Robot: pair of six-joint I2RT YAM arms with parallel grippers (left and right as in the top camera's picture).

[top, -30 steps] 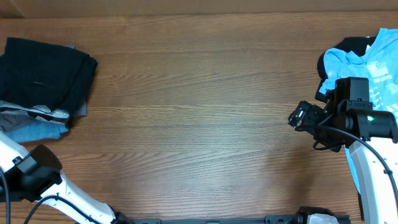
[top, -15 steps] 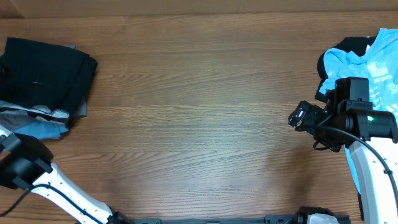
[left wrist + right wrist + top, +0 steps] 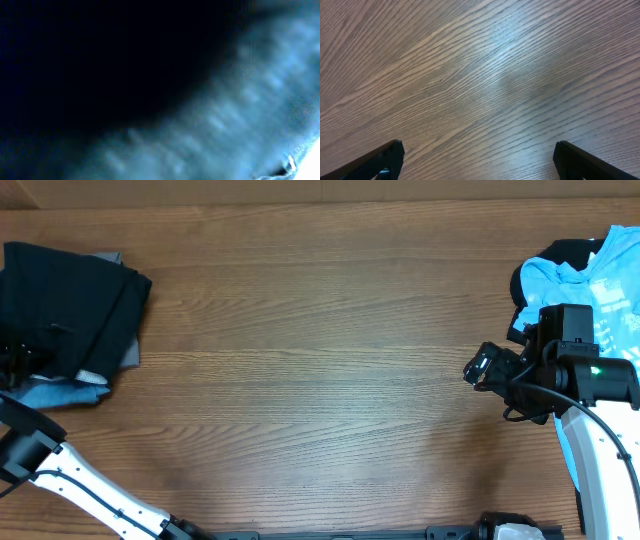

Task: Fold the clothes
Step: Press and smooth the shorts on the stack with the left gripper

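Perhaps a lab: wooden table (image 3: 320,360)

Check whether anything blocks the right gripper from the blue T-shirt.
Nothing visible does. The right gripper hangs open over bare table, and the T-shirt lies close behind it at the right edge, with only wood between them. The fingers point away from the shirt, though.

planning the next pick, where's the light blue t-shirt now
Overhead view: the light blue t-shirt lies bunched at the table's far right edge, partly over a black garment, just beyond the right arm.
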